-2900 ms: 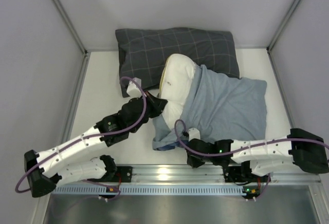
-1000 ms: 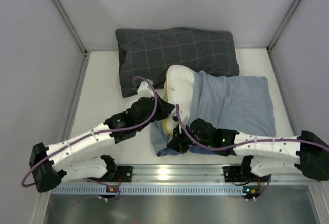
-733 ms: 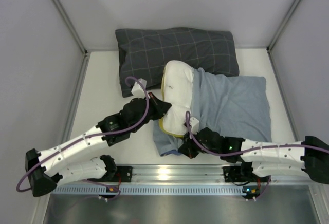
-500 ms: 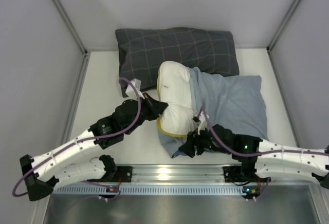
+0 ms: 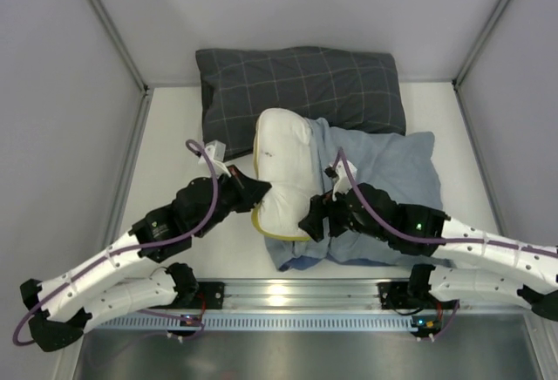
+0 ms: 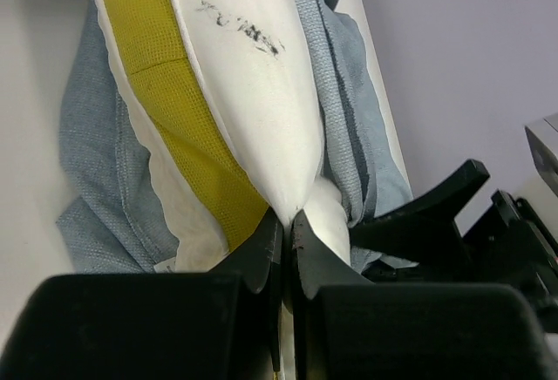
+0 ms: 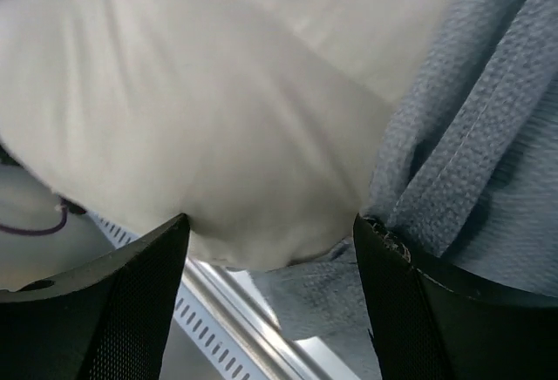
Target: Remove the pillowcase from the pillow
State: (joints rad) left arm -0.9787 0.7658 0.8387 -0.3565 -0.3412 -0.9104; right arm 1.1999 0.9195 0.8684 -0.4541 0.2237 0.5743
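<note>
The white pillow with yellow piping lies mid-table, its left half bare. Its right half is inside the blue-grey pillowcase. My left gripper is at the pillow's left edge. In the left wrist view the left gripper is shut on a pinch of the pillow, next to its yellow mesh band. Folds of pillowcase hang on both sides. My right gripper sits at the pillowcase's opening. Up close the right gripper stands open. The pillow bulges between its fingers, and the pillowcase touches the right finger.
A dark grey checked pillow lies along the back wall, touching the white pillow's far end. The metal rail runs along the near edge below the cloth. Side walls close in the table on the left and right.
My right gripper has opened, let go of the pillowcase's near edge and moved up against the pillow. The left gripper has drawn the pillow leftward, baring more of it.
</note>
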